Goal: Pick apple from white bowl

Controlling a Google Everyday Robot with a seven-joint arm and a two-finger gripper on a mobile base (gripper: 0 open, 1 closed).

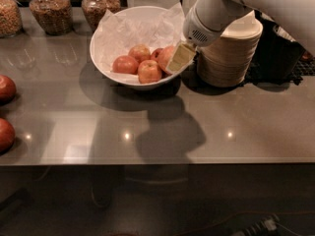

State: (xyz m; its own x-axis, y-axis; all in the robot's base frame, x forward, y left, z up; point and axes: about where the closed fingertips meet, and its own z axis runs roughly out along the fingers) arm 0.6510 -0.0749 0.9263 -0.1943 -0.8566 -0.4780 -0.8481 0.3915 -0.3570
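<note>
End effector (181, 58): at right inner rim of white bowl (132, 84); grip state cannot be told
Apple (165, 57): in the bowl; just left of end effector, partly hidden by it
Smaller apples (149, 71): further left
Stacked bowls (229, 58): just right, on worktop (236, 112)

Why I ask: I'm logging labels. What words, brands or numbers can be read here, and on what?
None can be read.
The jars, the white bowl, the stacked bowls and the arm show no legible text.
The tool, at the bowl's right rim beside the apple, shows no marking either.
</note>
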